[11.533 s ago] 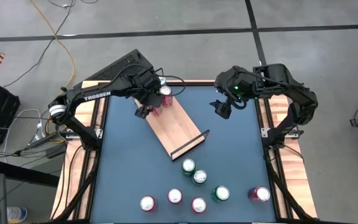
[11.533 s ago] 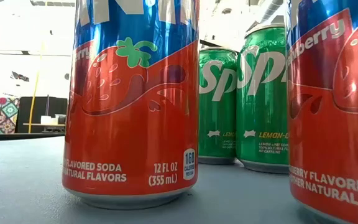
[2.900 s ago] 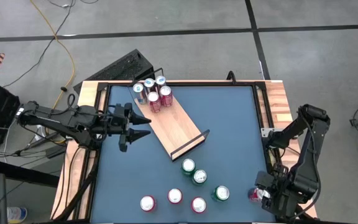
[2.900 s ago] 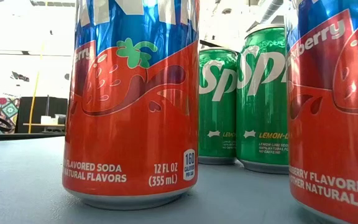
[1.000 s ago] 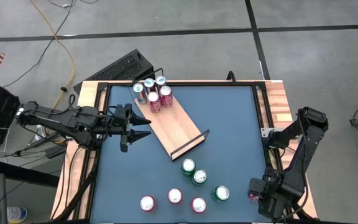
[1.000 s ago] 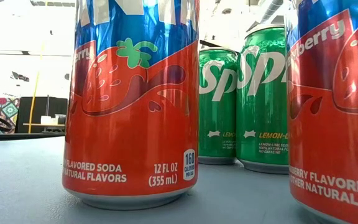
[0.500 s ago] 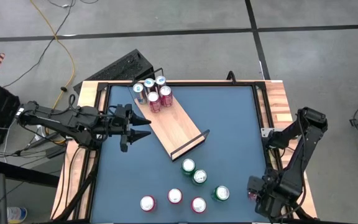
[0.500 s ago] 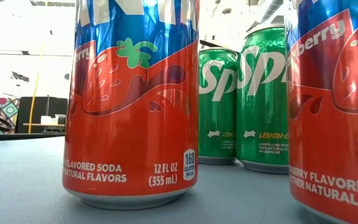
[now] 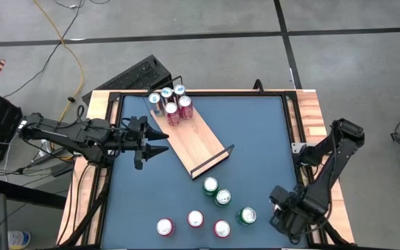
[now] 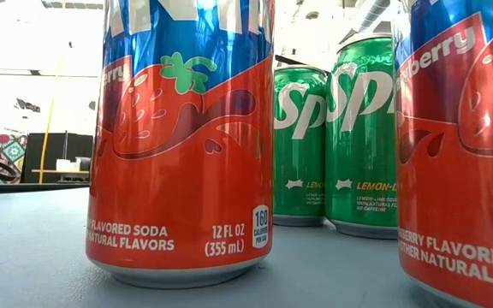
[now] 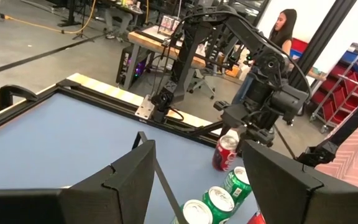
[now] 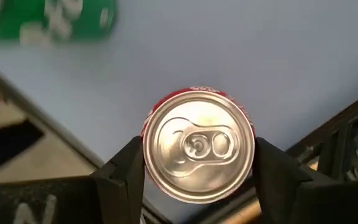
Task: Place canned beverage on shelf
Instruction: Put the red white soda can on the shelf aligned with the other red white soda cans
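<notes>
A red canned beverage (image 12: 197, 144) stands near the table's front right corner, and my right gripper (image 9: 284, 212) is over it, pointing down, shut on it. The high view hides this can under the gripper; the left wrist view shows the can (image 11: 227, 151) below it. The shelf (image 9: 198, 144), a light-wood board with black end rails, lies flat on the blue table and carries several cans (image 9: 170, 104) at its far end. My left gripper (image 9: 160, 142) hovers level at the table's left, open, with nothing between its fingers. My right gripper pinches the red can's round side wall just under the top rim (image 12: 145, 149), one finger (image 12: 124, 171) on each opposite side. The fingers come from above, pointing down. The can stays upright, top up; whether its base is clear of the table I cannot tell.
Loose cans stand near the front edge: green ones (image 9: 211, 185) (image 9: 247, 216), a silver-topped one (image 9: 223, 197) and red ones (image 9: 196, 219) (image 9: 221, 228) (image 9: 164, 226). The low view is filled by a red can (image 10: 182, 137) and green cans (image 10: 362, 137). A person (image 11: 283, 31) stands beyond the table.
My right gripper has shifted toward the table's left edge along the front and rolled about its downward axis. The red can, partly visible beside it a second ago, is now covered by it in the high view.
</notes>
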Robot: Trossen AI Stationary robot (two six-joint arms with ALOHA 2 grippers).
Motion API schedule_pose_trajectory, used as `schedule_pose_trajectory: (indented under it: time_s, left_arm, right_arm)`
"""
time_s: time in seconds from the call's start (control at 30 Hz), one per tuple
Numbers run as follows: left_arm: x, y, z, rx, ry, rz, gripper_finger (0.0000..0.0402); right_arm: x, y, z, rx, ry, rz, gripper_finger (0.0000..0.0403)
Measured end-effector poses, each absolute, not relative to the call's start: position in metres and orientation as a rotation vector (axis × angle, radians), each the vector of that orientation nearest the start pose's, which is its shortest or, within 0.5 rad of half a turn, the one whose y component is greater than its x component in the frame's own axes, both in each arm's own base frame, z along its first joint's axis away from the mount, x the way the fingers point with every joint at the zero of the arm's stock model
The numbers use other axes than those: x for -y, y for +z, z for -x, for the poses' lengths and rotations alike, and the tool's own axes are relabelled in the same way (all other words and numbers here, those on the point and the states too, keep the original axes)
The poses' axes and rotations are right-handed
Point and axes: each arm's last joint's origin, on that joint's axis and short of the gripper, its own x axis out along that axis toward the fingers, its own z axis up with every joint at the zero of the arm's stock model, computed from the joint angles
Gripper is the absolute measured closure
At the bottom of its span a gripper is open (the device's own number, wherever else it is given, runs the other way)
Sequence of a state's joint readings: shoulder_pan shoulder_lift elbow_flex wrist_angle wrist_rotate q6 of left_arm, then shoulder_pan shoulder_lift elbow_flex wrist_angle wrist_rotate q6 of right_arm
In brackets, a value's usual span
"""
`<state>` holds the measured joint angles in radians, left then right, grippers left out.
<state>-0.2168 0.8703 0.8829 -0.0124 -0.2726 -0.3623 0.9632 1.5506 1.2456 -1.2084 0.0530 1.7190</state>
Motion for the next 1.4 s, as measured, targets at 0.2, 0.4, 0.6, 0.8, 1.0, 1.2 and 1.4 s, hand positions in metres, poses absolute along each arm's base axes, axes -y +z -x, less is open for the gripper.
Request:
schedule_pose_trajectory:
  time_s: [0.2, 0.4, 0.6, 0.8, 1.0, 1.2, 1.4]
  left_arm:
    - [0.033, 0.368, -0.187, 0.010, 0.056, 0.343, 0.0175]
    - [0.033, 0.368, -0.187, 0.010, 0.056, 0.342, 0.0175]
    - [0.033, 0.368, -0.187, 0.010, 0.056, 0.341, 0.0175]
    - [0.033, 0.369, -0.187, 0.011, 0.056, 0.341, 0.0175]
    - [0.033, 0.369, -0.187, 0.012, 0.056, 0.342, 0.0175]
    - [0.033, 0.369, -0.187, 0.012, 0.055, 0.350, 0.0175]
    - [0.033, 0.369, -0.187, 0.012, 0.056, 0.351, 0.0175]
  right_arm:
    - [-0.214, 0.254, -0.167, -1.377, -0.612, -0.645, 0.0188]
    - [-0.211, 0.254, -0.170, -1.322, -0.655, -0.667, 0.0188]
    - [-0.210, 0.254, -0.169, -1.238, -0.708, -0.695, 0.0188]
    - [-0.202, 0.255, -0.174, -1.124, -0.786, -0.702, 0.0188]
    - [-0.190, 0.264, -0.184, -1.070, -0.844, -0.699, 0.0188]
    - [-0.176, 0.292, -0.191, -0.991, -0.904, -0.639, 0.0188]
    - [-0.158, 0.331, -0.205, -0.916, -0.881, -0.595, 0.0188]
